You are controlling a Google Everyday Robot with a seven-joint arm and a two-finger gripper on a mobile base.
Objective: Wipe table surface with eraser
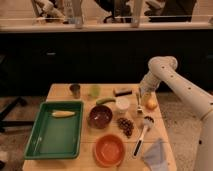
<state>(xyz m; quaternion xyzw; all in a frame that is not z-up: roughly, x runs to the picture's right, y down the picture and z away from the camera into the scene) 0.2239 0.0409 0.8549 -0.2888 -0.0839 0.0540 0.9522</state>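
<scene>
**Gripper beside eraser, grip state unclear**

The gripper [144,94] hangs low over the table surface [62,92] near its far right corner. Its grip state cannot be made out. The eraser [122,92], a flat oblong, lies just beside it, apart, along the far edge. The white arm [180,87] is cut off at the frame's right. The tabletop is pale wood.

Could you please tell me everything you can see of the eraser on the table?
The eraser is a small flat oblong block, paler on top with a dark strip along its base. It lies flat near the far edge of the table surface, its long side running roughly along that edge, behind a white cup and to the right of a pale green cup. Only the tabletop seems to touch it. The gripper hangs just to its right, apart from it.
</scene>
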